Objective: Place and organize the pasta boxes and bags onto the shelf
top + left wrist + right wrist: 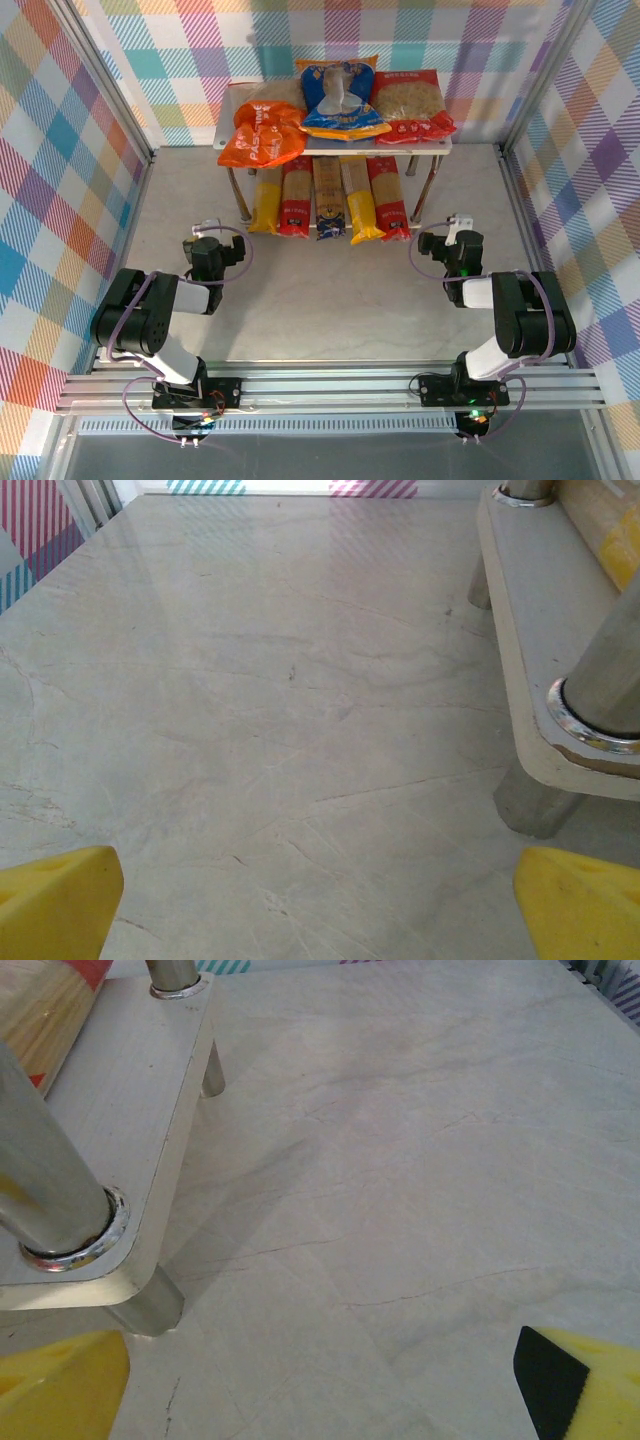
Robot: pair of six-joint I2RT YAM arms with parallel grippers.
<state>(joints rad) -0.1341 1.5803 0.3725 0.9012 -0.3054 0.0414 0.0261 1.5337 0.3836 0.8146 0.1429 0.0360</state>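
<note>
While pastel checked cloth walls (60, 150) close in the sides, a pale marble-patterned tabletop (330, 300) stretches open from the arms to the pale grey two-tier metal shelf (420, 146) at the far middle.

On its top tier sit three crinkly plastic bags. The orange bag (262, 135) is at the left, sagging over the front edge. The blue bag with a clear window (342, 100) is in the middle, touching both neighbours, and the red bag with a clear window (412, 105) is at the right.

On the lower tier five long narrow packs lie side by side: yellow pack (266, 203), red pack (295, 200), tan pack with a dark blue end (329, 203), second yellow pack (360, 205), second red pack (389, 203).

The left gripper (203, 230) and right gripper (457, 221) hover near the shelf's front corners, each spread wide and holding nothing.

The wrist views add what the overhead one does not: a stubby foot (535, 800) under the lower board's rounded corner, a steel leg (45, 1160) passing through it, and yellow fingertips (575, 905) at the bottom corners.

White lettering crosses the orange bag (too small to read).
</note>
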